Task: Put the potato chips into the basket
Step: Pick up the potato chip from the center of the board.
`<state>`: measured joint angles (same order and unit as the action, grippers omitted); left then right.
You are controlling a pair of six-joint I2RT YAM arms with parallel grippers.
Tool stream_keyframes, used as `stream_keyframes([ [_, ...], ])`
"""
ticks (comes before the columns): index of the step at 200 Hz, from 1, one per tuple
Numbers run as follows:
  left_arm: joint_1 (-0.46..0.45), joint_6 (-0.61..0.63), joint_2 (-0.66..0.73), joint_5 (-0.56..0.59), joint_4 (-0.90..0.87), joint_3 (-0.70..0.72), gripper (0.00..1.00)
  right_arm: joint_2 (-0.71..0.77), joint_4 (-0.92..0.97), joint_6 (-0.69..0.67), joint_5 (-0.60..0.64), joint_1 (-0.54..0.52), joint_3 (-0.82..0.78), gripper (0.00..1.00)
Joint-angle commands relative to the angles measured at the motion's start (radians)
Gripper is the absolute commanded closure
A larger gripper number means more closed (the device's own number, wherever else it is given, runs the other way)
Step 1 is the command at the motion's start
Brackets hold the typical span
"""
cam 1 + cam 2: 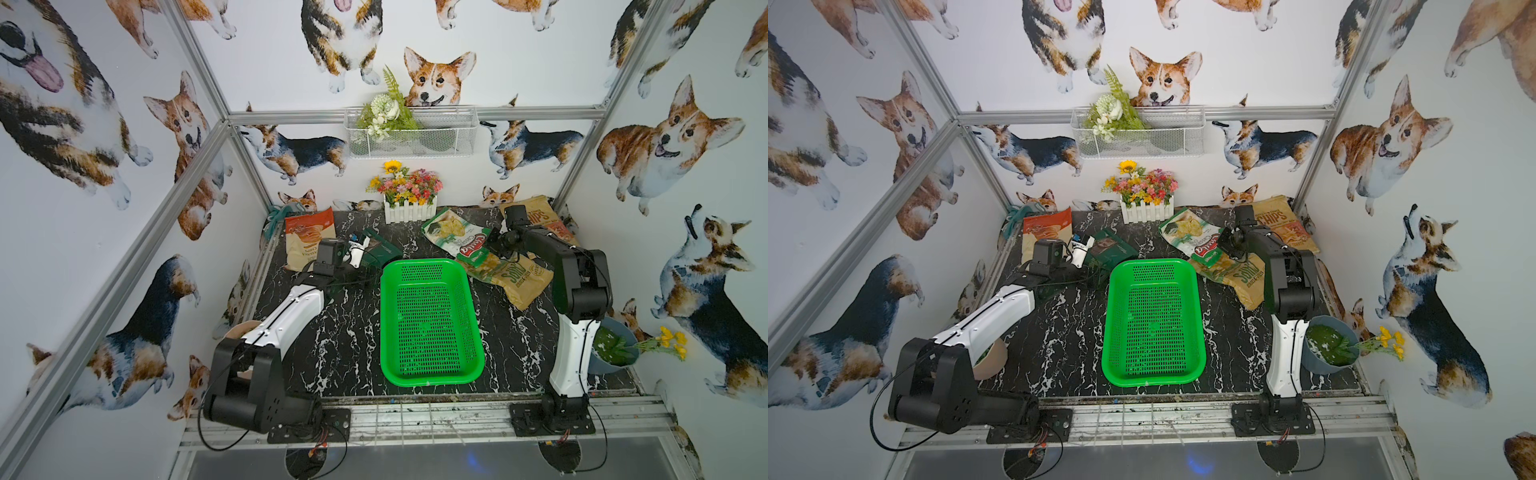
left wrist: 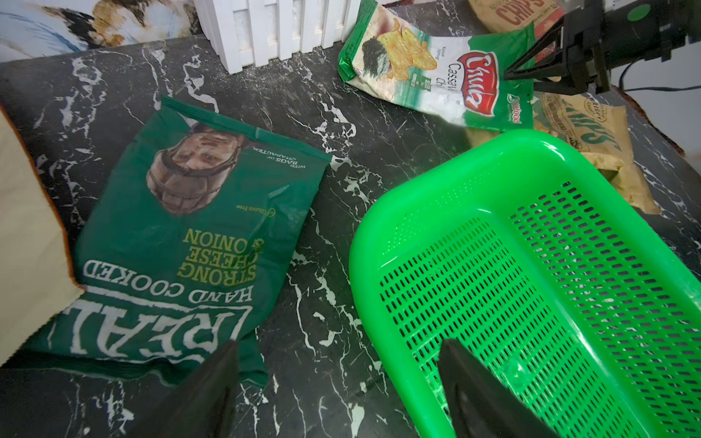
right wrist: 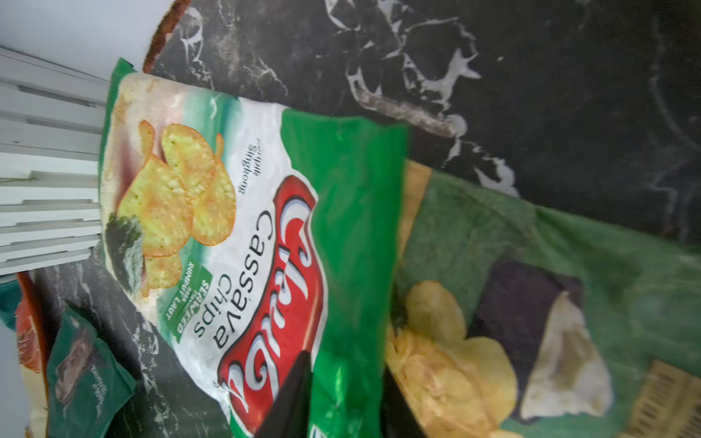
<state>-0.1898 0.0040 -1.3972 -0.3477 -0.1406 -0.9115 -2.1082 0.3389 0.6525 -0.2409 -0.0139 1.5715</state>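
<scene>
Five bags of potato chips (image 1: 305, 243) lie on the black marble table (image 1: 332, 345), all outside the green basket (image 1: 389, 324). The right gripper (image 3: 345, 366) is closing its fingers (image 3: 292, 398) on the green edge of the Chuba bag (image 3: 265, 246), just right of the basket's far end. The left gripper (image 2: 340, 343) hovers with fingers (image 2: 220, 379) wide apart between the REAL bag (image 2: 197, 246) and the basket's far left corner.

Green-lettered bag (image 1: 519, 278) partly under Chuba bag (image 1: 451, 235) (wrist view blurred), red-lettered bag (image 1: 540, 214) seemingly half-hidden
</scene>
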Motion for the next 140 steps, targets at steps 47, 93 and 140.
stream_keyframes([
  [47, 0.0, 0.007, 0.02, 0.052, 0.056, 0.019, 0.14, 0.067, -0.069, 0.034, -0.055, -0.003, -0.021, 0.98],
  [93, 0.0, -0.004, 0.018, 0.066, 0.071, 0.022, 0.14, 0.137, -0.09, 0.067, -0.08, -0.014, -0.01, 1.0],
  [140, 0.001, -0.004, 0.02, 0.075, 0.099, 0.034, 0.14, 0.202, -0.188, 0.172, -0.158, -0.022, -0.003, 1.0],
])
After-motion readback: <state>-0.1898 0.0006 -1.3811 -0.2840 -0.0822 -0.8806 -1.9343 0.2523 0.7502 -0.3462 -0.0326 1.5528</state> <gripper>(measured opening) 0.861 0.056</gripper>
